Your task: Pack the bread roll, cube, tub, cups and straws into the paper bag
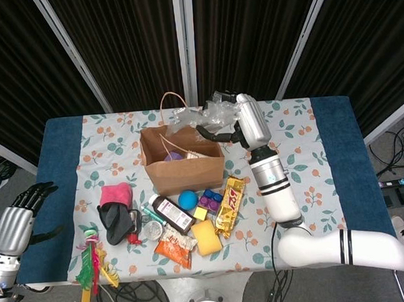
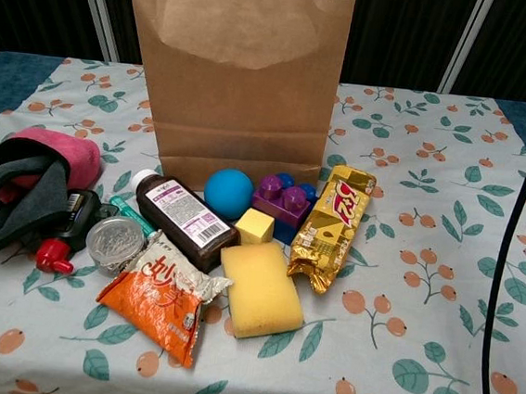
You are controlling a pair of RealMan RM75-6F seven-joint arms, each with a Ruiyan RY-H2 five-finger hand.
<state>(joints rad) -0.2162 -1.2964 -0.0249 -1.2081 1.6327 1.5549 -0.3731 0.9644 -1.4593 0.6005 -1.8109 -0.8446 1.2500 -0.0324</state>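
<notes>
**Clear plastic bundle at the bag mouth, cube waiting on the table**

From the head view I have my right hand point(image 1: 218, 130) up at the far right corner of the paper bag point(image 1: 183, 168), its dark fingers wrapped around a crinkly clear plastic bundle point(image 1: 207, 113). I judge that to be the cups or straws in wrapping, but I cannot tell which from here. The bundle sits at about 1 o'clock from the bag's open mouth, just beyond the rim, not yet inside.

Inside the bag I can see something purple point(image 1: 174, 155) and a pale object beside it, so I judge part of the packing is done; I cannot name which items those are.

Left to do, as far as I can judge: the small yellow cube point(image 2: 255, 225) rests on the tablecloth point(image 2: 410, 220) at 6 o'clock from the bag, touching the brown bottle point(image 2: 184, 220) and just behind the yellow sponge point(image 2: 262, 289). I cannot pick out a bread roll or a tub on the table with any certainty.

My left hand point(image 1: 15, 224) hangs well apart at 8 o'clock, off the table's near-left corner, holding nothing, with its fingers loosely spread.
</notes>
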